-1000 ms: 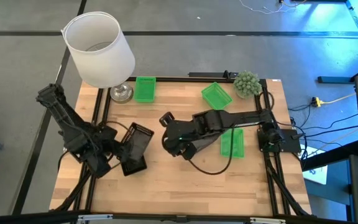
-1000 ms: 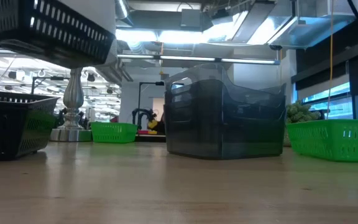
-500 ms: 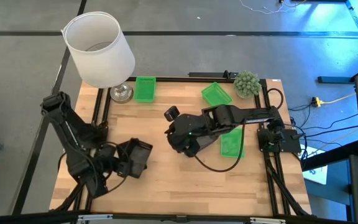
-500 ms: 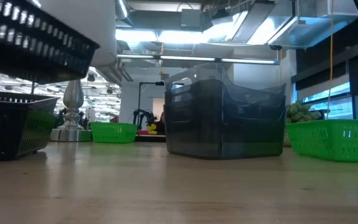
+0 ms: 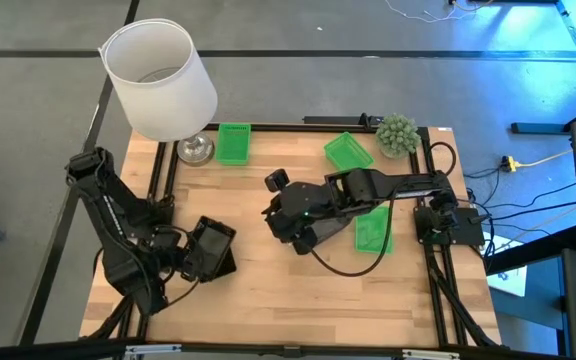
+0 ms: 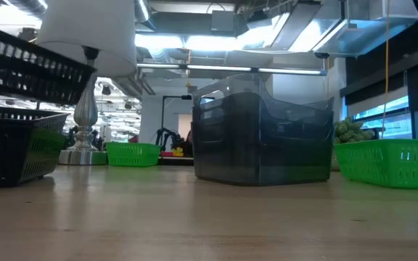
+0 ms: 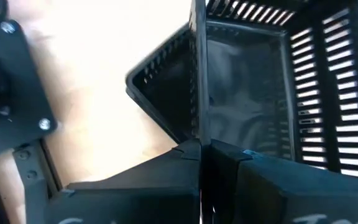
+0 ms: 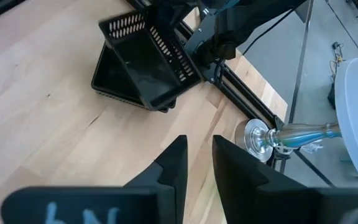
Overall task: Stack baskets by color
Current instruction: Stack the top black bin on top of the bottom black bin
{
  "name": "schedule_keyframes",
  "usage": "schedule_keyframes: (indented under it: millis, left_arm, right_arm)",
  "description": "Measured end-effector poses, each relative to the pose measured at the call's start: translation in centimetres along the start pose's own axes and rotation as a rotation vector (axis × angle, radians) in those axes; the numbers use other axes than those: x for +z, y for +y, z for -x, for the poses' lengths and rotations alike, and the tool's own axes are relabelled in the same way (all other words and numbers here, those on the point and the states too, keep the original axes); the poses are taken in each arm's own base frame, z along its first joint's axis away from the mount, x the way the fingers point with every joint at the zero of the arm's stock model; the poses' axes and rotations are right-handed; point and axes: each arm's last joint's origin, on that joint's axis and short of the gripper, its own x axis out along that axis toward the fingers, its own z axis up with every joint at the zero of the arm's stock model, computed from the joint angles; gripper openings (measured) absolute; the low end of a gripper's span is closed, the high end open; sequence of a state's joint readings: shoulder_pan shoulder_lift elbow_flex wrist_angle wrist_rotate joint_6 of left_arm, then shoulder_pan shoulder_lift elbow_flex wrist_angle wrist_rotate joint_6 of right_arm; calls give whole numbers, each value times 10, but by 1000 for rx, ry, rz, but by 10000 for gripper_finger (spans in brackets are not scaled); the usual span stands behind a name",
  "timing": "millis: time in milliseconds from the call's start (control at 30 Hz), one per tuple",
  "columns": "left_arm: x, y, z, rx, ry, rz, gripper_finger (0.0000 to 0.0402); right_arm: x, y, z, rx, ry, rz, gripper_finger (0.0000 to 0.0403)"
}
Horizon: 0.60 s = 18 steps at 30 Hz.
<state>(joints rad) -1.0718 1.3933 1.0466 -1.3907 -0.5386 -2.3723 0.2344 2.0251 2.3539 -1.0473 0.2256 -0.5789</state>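
The left pincer point(image 7: 201, 152), clamped on a black basket point(image 5: 211, 243), holds it tilted just above the second black basket point(image 6: 9, 148). The right pincer point(image 8: 199, 163) hangs narrowly parted, empty, mid-tabletop.

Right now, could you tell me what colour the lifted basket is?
Black basket, clearest in the right wrist view.

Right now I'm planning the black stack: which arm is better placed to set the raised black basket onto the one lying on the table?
The left. Its gripper is shut on the raised black basket, directly over the other black basket. The right gripper hangs mid-table, holding nothing.
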Motion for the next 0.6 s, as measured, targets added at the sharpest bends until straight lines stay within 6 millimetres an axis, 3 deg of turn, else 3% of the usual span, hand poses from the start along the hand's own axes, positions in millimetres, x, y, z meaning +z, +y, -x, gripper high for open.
schedule_keyframes:
  millis: [333,600]
  left_arm:
    - [-2,-7,-13,64,-53,-17,0]
    - [9,-15,-18,61,-70,53,0]
  right_arm:
    - [0,0,0,-3,-4,-26,75]
    - [0,-2,0,-9,-7,-29,75]
